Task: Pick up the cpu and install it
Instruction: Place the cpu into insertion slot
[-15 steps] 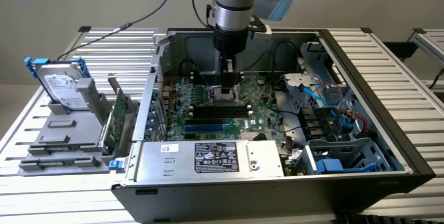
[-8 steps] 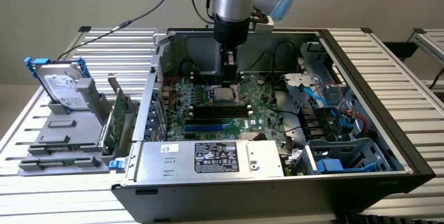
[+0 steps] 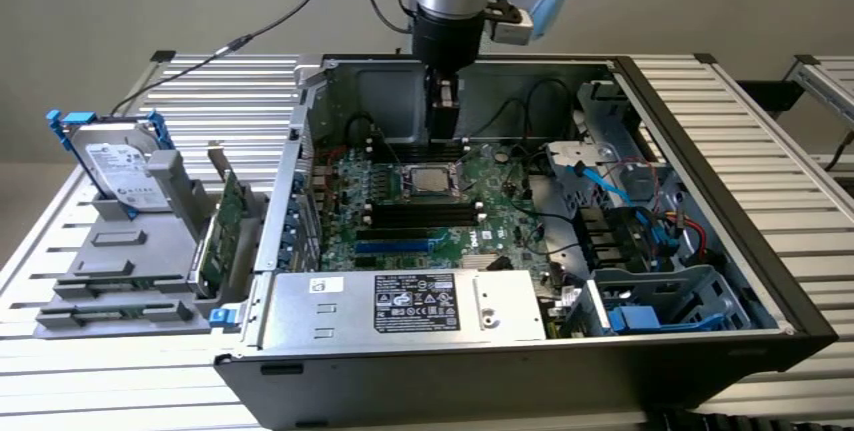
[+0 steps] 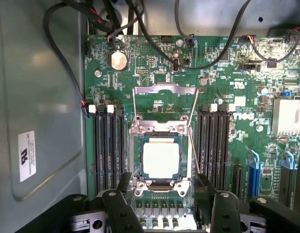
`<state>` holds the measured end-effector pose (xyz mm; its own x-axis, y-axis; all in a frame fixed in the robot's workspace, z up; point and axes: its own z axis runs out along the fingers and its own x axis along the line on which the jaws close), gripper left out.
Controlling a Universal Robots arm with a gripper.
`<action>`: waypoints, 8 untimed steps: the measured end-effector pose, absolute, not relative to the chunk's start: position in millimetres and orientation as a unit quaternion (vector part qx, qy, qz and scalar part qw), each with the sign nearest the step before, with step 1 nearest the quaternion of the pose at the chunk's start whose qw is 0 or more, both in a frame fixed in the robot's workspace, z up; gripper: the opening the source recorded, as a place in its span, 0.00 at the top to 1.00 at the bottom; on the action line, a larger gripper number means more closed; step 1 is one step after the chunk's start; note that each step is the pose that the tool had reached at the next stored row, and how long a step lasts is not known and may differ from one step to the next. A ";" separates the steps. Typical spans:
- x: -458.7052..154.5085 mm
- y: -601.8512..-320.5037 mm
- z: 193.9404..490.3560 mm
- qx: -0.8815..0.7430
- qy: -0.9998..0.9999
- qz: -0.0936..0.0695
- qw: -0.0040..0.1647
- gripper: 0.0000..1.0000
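Standing by the open black-and-silver computer case [image 3: 721, 281], I can see the small square cpu [image 4: 161, 158] with its silver-grey metal top lying flat in the socket in the middle of the green motherboard [image 4: 155, 77]. Long black memory slots [image 4: 108, 145] run on either side of it. The socket's thin metal retaining frame [image 4: 164, 97] is swung up, so the chip's top is bare.

The arm's black gripper [image 4: 163, 187] hangs over the socket with its two fingers [image 4: 122, 206] spread wide and pinching nothing. The chip lies apart from them, as far as I can tell. One end of the socket is partly hidden behind the fingers.

In the exterior view the gripper [image 3: 445, 116] is harder to read. Its tips merge with the dark memory slots behind, and the arm is cut off by the picture's edge. The cpu [image 3: 427, 179] is only a pale patch there.

A silver labelled power supply box [image 3: 400, 306] hides the near part of the board. At the exterior view's left, outside the case, a silver labelled hard drive [image 3: 118, 166] in a blue bracket stands in a grey rack [image 3: 120, 271]. Beside it is a long green circuit card [image 3: 227, 221] (seen edge-on, so I can make out little of its face).
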<state>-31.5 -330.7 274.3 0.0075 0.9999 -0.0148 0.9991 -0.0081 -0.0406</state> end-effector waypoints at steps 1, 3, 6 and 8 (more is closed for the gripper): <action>-31.2 -330.7 277.7 -0.710 -0.704 0.019 0.009 0.45; -30.7 -330.7 282.8 -0.710 -0.704 0.020 0.010 0.51; -25.0 -330.6 285.5 -0.710 -0.704 0.020 0.010 0.63; -17.0 -330.2 285.5 -0.710 -0.704 0.020 0.010 0.75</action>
<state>-17.0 -330.2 285.5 0.0074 0.9999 -0.0144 0.9990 -0.0081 -0.0436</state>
